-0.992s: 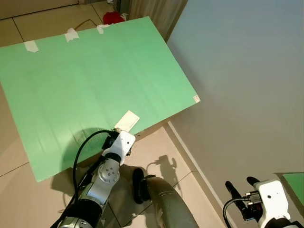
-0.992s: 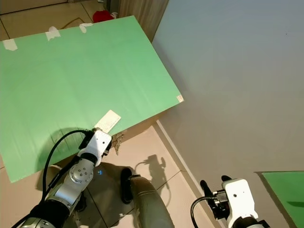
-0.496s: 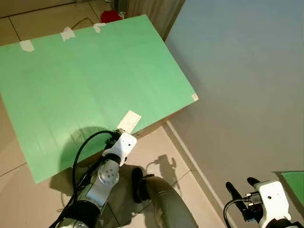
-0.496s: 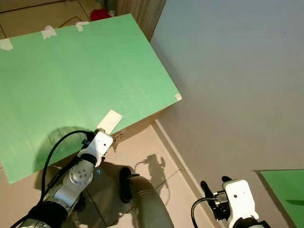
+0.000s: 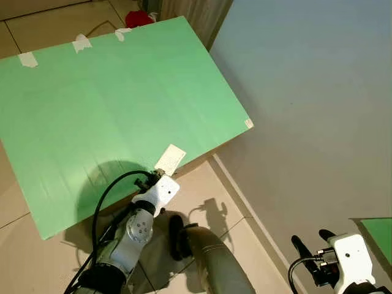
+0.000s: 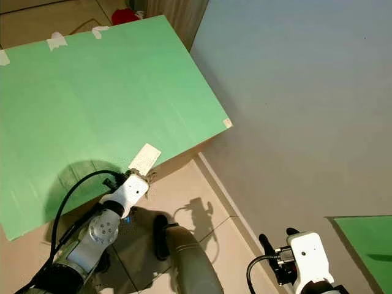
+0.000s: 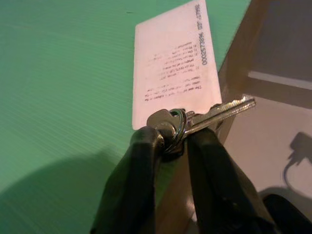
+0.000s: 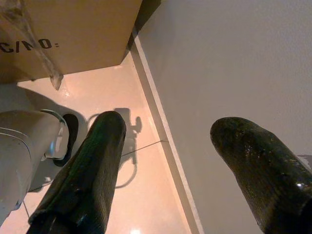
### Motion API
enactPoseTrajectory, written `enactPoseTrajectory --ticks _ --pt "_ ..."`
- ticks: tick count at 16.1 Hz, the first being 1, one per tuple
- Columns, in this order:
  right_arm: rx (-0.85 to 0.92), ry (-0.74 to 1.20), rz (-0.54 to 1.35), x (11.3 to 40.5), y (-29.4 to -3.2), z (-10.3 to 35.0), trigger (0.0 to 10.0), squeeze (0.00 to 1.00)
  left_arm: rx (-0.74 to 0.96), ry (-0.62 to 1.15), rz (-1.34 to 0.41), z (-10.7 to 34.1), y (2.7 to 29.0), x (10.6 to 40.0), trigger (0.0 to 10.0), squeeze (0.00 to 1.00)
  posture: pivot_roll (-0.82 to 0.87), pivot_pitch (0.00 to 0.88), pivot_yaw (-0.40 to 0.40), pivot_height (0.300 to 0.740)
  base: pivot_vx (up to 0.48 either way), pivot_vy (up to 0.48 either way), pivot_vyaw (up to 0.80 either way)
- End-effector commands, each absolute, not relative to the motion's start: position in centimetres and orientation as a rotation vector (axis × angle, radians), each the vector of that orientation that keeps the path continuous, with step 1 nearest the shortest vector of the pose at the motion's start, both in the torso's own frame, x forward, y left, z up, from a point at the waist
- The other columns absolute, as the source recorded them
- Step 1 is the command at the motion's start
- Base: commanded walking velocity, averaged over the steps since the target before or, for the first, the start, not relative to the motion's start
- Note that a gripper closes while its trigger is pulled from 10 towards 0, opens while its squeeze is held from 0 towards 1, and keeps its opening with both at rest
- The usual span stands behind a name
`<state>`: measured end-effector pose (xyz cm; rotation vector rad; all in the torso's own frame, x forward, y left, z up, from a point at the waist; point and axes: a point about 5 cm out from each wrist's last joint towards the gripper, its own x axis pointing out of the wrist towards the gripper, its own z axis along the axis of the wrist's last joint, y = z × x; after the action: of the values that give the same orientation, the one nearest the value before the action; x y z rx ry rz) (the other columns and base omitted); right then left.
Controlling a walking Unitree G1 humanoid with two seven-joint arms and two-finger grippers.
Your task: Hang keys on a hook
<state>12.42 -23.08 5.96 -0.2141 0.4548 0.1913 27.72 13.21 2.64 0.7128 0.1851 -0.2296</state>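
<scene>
Our left tool (image 7: 170,141) reaches forward, pinching the keys (image 7: 195,119) at the green tabletop's (image 5: 110,92) near edge beside a white card (image 7: 170,63). Our right tool (image 8: 168,165) hangs low by the wall, fingers spread, empty.

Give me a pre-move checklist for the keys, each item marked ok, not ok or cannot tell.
1. Left gripper shut on the keys: ok.
2. Key blade sticks out free past the fingertips: ok.
3. Keys lifted off the white card on the green board: cannot tell.
4. Hook located: not ok; the wall ahead looks bare.
5. Right gripper open and holding nothing, low beside the wall: ok.
</scene>
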Motion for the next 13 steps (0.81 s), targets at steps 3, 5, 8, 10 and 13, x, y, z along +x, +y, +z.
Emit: enactPoseTrajectory --ticks 3,5,8,10,13 --pt "-0.235 0.518 0.162 11.2 -24.3 5.3 10.0 0.0 0.624 0.299 -0.168 1.3 13.3 26.8 0.0 0.0 -0.33 0.406 -0.332 0.736 0.0 0.0 0.0" --pt "-0.238 0.521 0.164 11.2 -24.3 5.2 10.0 0.0 0.509 0.321 -0.083 1.6 13.9 27.1 0.0 0.0 -0.33 0.405 -0.333 0.736 0.0 0.0 0.0" --pt "-0.244 0.52 0.169 11.3 -24.3 5.1 10.0 0.0 0.375 0.295 0.011 2.7 14.5 27.7 0.0 0.0 -0.32 0.402 -0.334 0.736 0.0 0.0 0.0" --pt "-0.248 0.519 0.171 11.3 -24.4 5.0 10.0 0.0 0.321 0.269 0.037 3.2 14.6 28.0 0.0 0.0 -0.32 0.396 -0.333 0.736 0.0 0.0 0.0" --pt "-0.248 0.499 0.18 12.2 -23.9 4.6 10.0 0.0 0.301 0.159 0.02 5.5 14.7 28.7 0.0 0.0 -0.29 0.377 -0.316 0.736 0.0 0.0 0.0"
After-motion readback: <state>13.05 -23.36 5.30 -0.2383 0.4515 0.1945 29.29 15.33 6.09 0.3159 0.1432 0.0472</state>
